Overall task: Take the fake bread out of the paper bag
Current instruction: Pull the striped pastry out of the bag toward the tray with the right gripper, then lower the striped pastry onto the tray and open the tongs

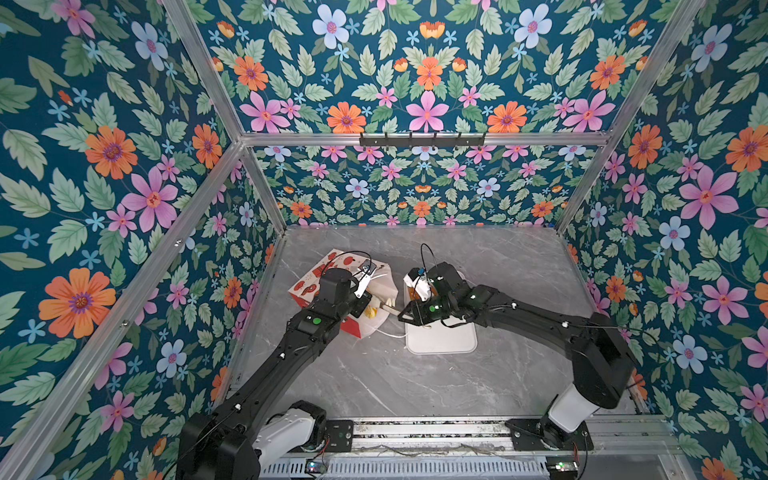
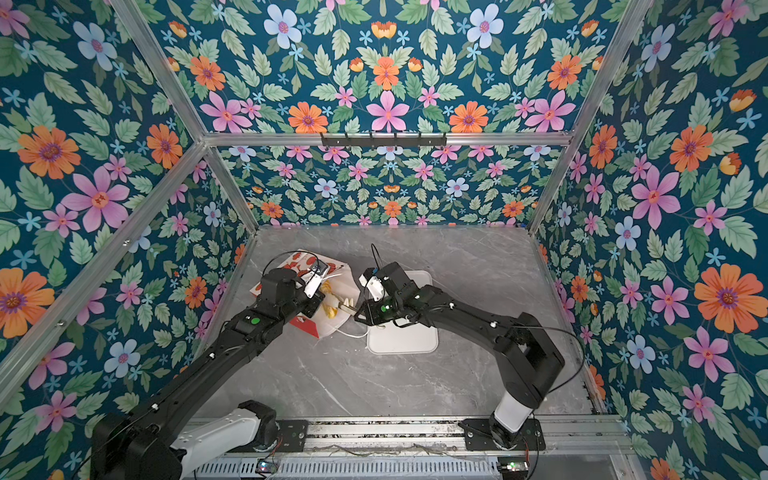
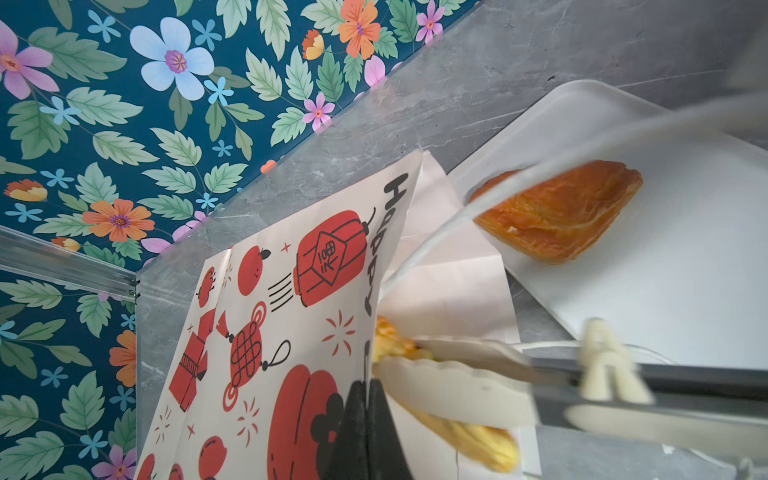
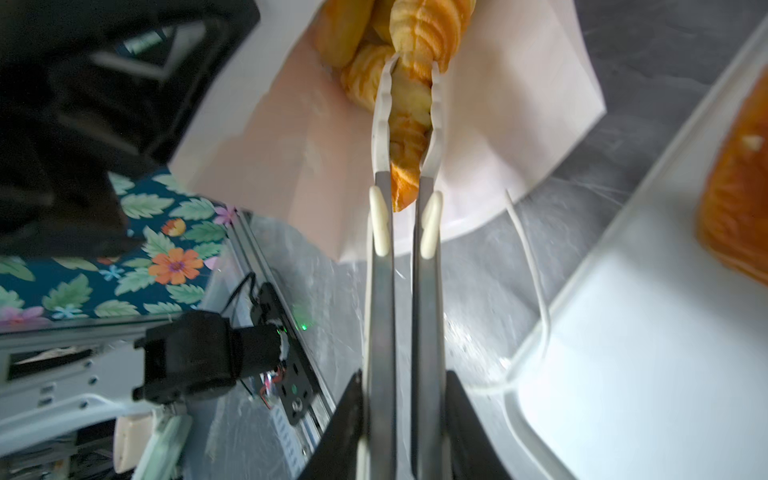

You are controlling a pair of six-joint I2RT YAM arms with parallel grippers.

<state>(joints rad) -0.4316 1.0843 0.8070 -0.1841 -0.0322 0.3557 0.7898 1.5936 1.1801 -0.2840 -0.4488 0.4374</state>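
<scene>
You're one bun (image 3: 557, 212) down, sitting on the right-hand tray (image 3: 665, 299); your left gripper (image 3: 366, 399) pinches the lip of the bag (image 3: 291, 332), your right gripper (image 4: 403, 386) squeezes tongs (image 4: 382, 291) onto a roll (image 4: 411, 120) at its mouth, more bread (image 4: 343, 29) left inside.

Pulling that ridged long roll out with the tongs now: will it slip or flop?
Probably stiff: the ridged long roll shows no squashing between the tongs. Its glossy skin looks slippery, though the scalloped tong edges seem to bite its ridges. Held near one end, it may pivot.
</scene>
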